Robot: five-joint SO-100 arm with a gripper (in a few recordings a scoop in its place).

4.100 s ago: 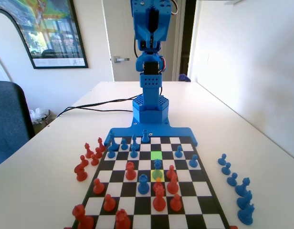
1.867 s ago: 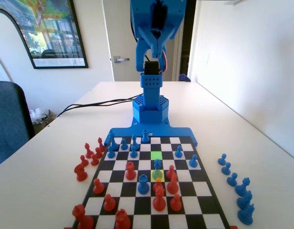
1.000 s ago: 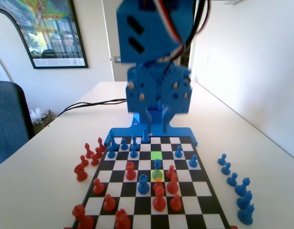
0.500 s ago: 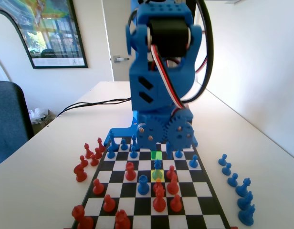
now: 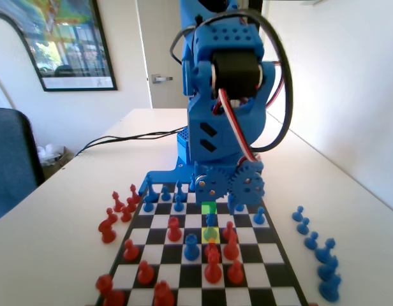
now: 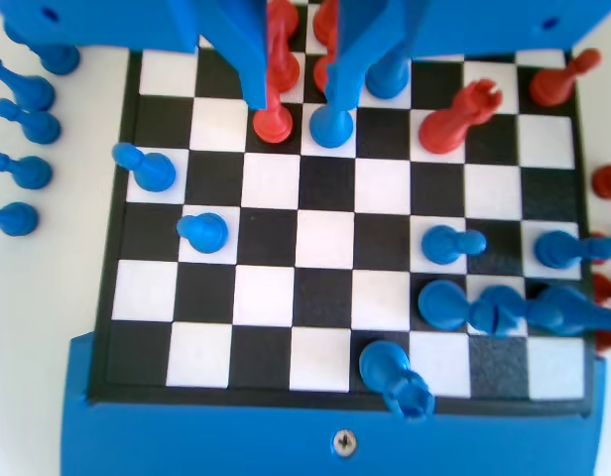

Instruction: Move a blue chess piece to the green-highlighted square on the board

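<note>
Fixed view: the blue arm leaned forward over the far half of the board [image 5: 136,258], its geared wrist low above the far ranks; one of the gripper's tips showed below the gears, at their right; the green square [image 5: 209,208] glowed just below the gears, bare as far as I could see; nearer the camera, two squares along the same file, stood the blue piece [image 5: 210,220], on a yellow square [image 5: 210,233]; red pieces crowded around and in front of the yellow square; captured red pieces lay off the board at left, captured blue ones in a row on the table at right.

Wrist view: the gripper [image 6: 300,97] hung from the top edge with its jaws parted by roughly one square; nothing was held between them; the left jaw's tip sat beside a red pawn [image 6: 273,123], the right jaw's tip touched or overlapped the blue piece [image 6: 331,127] at its head; whether contact was real I could not tell; both pieces stood upright on the board [image 6: 325,213]; more blue pieces stood along the near ranks at lower right.
</note>
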